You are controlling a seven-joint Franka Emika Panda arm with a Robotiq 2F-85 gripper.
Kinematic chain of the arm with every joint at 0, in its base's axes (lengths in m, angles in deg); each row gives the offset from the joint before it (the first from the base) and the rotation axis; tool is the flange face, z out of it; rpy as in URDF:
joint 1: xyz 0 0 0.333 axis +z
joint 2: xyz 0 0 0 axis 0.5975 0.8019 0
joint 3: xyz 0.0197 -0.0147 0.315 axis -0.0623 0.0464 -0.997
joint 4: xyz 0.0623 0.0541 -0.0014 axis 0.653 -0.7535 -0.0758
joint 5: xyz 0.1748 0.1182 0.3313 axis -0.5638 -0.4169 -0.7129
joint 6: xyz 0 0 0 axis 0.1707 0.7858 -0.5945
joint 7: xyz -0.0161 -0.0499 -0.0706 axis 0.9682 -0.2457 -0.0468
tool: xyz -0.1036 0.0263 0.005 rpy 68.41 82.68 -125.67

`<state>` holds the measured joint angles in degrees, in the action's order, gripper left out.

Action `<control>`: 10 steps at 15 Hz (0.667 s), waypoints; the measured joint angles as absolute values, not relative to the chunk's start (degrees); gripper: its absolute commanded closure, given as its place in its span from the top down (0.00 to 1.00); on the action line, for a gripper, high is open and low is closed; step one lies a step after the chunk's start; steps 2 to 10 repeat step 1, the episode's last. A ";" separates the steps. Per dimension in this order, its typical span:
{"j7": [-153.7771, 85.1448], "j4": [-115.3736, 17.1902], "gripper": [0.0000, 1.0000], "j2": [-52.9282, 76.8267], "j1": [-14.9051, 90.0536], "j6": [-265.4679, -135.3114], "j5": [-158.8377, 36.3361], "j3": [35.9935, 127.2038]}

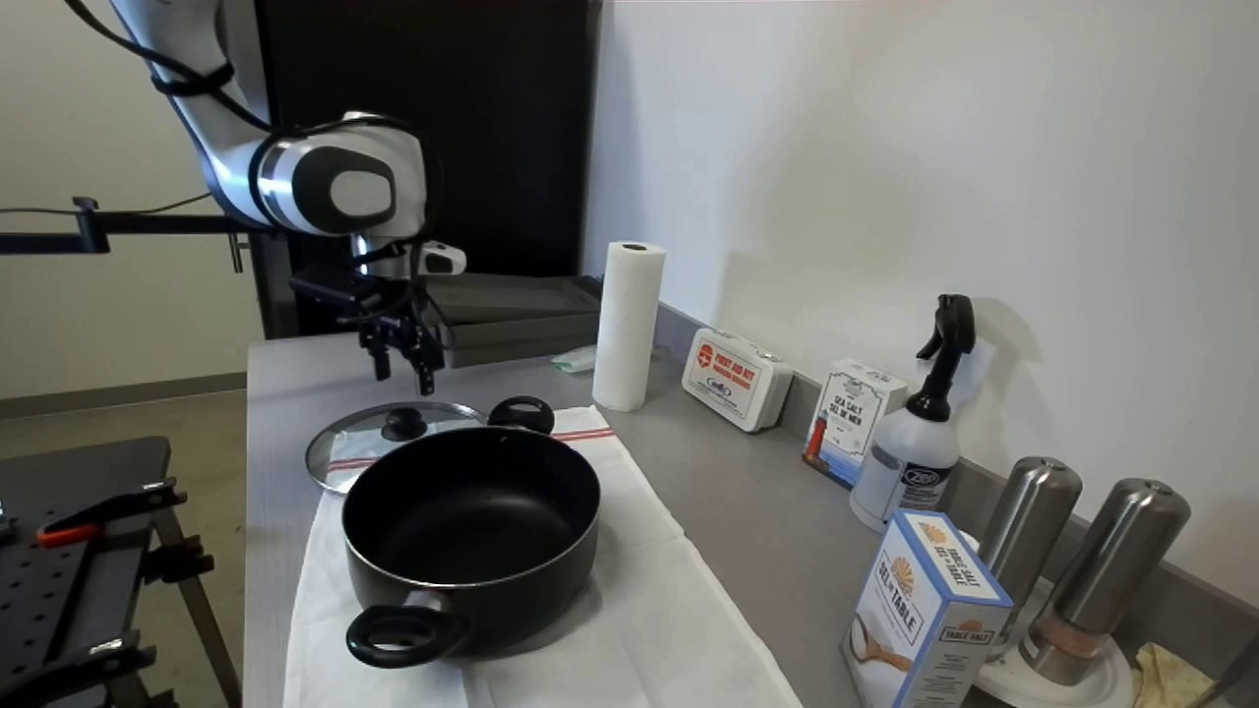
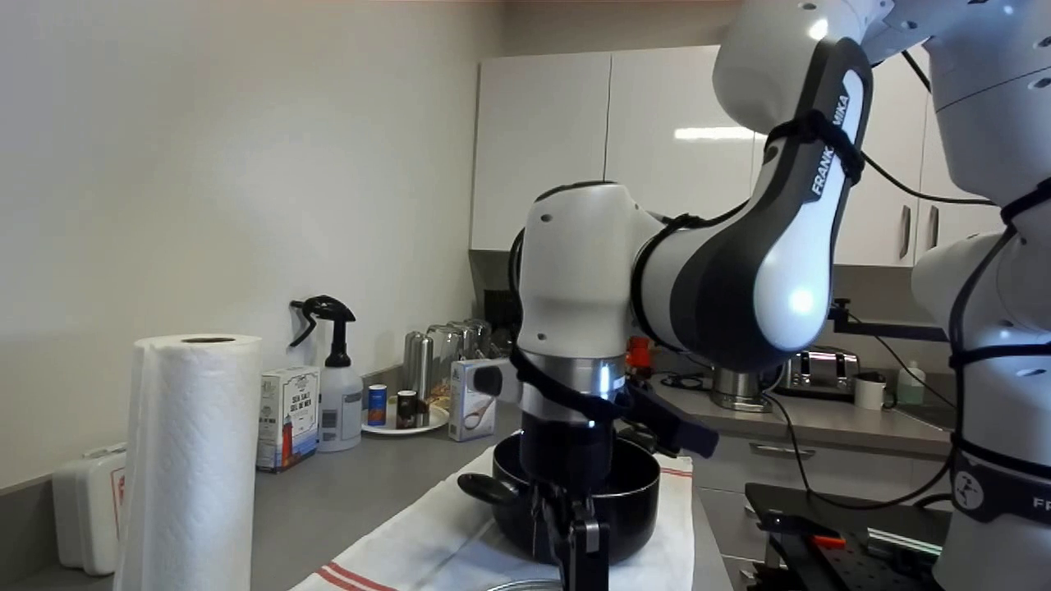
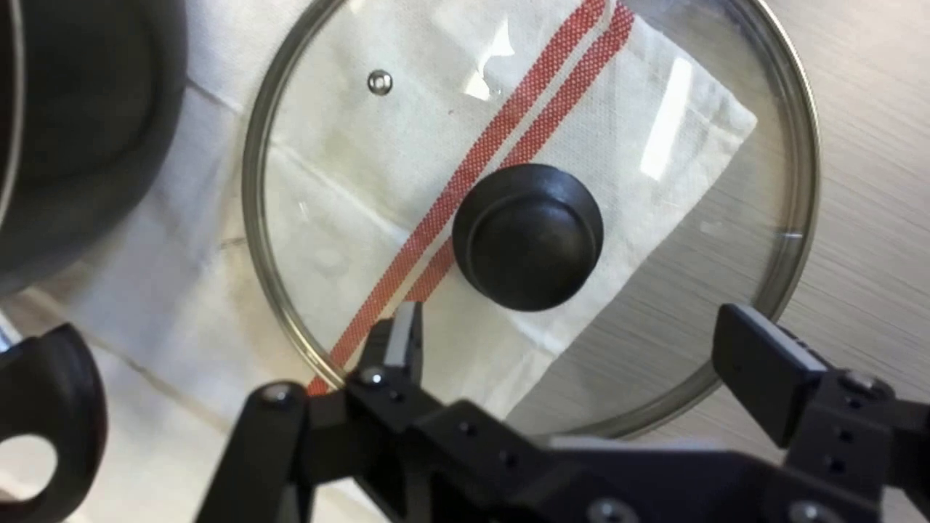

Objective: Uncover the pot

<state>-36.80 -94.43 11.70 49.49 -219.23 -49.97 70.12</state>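
The black pot (image 1: pixel 536 600) stands upright and uncovered on a white towel, its dark inside showing. It shows behind the gripper in an exterior view (image 2: pixel 634 525) and at the left edge of the wrist view (image 3: pixel 87 116). The round glass lid (image 1: pixel 354 442) lies flat beside the pot, partly on the towel and partly on the counter, black knob (image 3: pixel 529 240) up. Only a bit of its rim (image 2: pixel 525 585) shows in an exterior view. My gripper (image 1: pixel 404 379) is open and empty above the lid; in the wrist view its fingers (image 3: pixel 570 319) are wide apart, off the knob.
The white towel (image 1: pixel 649 610) has red stripes. A paper towel roll (image 1: pixel 629 324), first aid kit (image 1: pixel 736 381), sea salt box (image 1: pixel 854 421), spray bottle (image 1: pixel 905 462), table salt box (image 1: pixel 920 610) and steel cylinders (image 1: pixel 1107 570) line the wall side. A grey bin (image 1: pixel 521 329) stands behind.
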 measured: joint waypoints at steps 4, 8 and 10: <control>-36.80 -95.26 1.00 9.82 49.51 -219.20 -49.97 69.90; -36.80 -95.26 1.00 9.82 49.51 -219.20 -49.97 69.90; -36.80 -95.26 1.00 9.82 49.51 -219.20 -49.97 69.90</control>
